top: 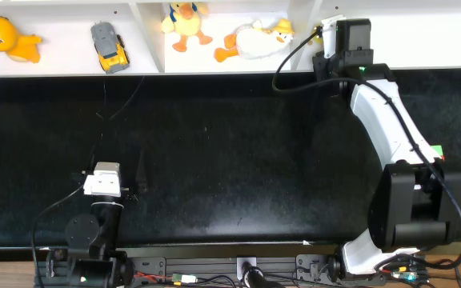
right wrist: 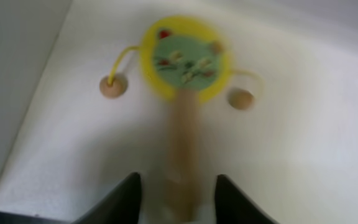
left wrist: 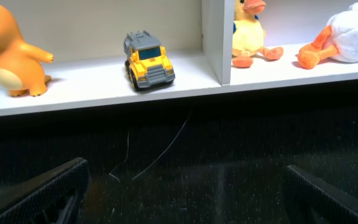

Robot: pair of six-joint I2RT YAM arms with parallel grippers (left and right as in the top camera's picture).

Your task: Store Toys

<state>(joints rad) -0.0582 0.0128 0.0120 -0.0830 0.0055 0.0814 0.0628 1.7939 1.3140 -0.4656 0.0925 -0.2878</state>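
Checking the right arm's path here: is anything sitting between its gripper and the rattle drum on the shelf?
Nothing visible does. The rattle drum lies on the white shelf, its wooden handle running in between the right gripper's open fingers. The shelf's side wall stands off to one side, clear of both.

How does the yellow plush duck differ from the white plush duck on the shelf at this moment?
The yellow plush duck has a yellow body; the white plush duck has a white one. The yellow duck sits upright, while the white duck lies flat. Both have orange feet and share one compartment of the white shelf.
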